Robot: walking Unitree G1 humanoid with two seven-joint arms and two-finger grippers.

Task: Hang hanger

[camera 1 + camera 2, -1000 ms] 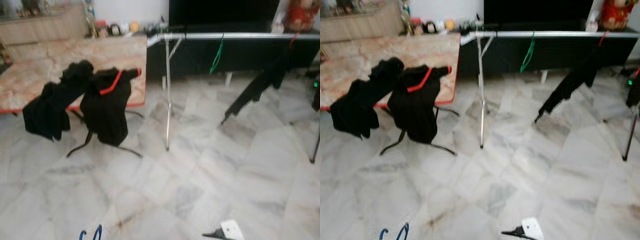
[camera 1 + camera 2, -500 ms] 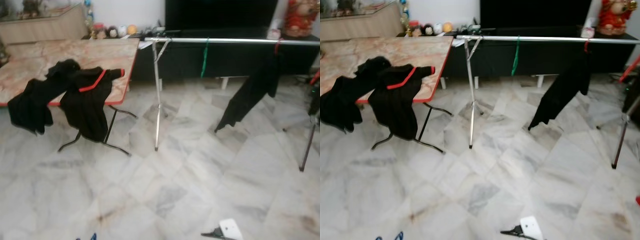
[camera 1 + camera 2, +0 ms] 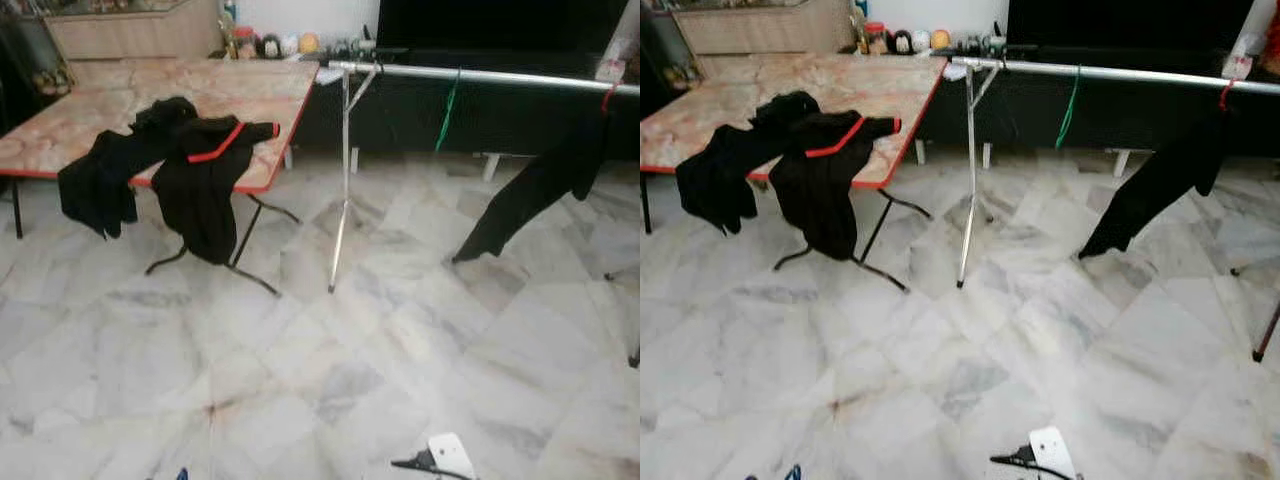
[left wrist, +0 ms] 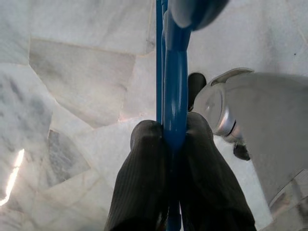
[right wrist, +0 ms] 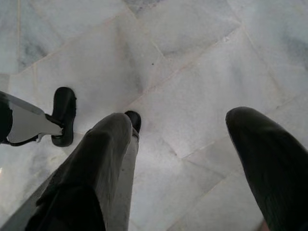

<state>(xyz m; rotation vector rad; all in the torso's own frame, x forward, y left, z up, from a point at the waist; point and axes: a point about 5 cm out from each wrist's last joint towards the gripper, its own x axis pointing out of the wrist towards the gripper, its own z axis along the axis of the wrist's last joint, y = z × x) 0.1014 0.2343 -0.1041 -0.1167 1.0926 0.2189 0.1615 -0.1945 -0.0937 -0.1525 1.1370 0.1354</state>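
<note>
Low, left end effector [image 4: 174,139] pinches blue hanger [image 4: 174,82].

Marble floor [image 3: 300,380] w/ folding table [image 3: 150,100] at left, two black garments [image 3: 205,185] draped over its edge, one with red trim [image 3: 222,145]. Silver rack [image 3: 470,75] at right holds a green hanger [image 3: 447,110] & a hanging black garment [image 3: 540,185].

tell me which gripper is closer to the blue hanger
Left. The left gripper is shut on the blue hanger, its fingers pinching the bar. The right gripper hangs open over bare marble floor, apart from it.
</note>
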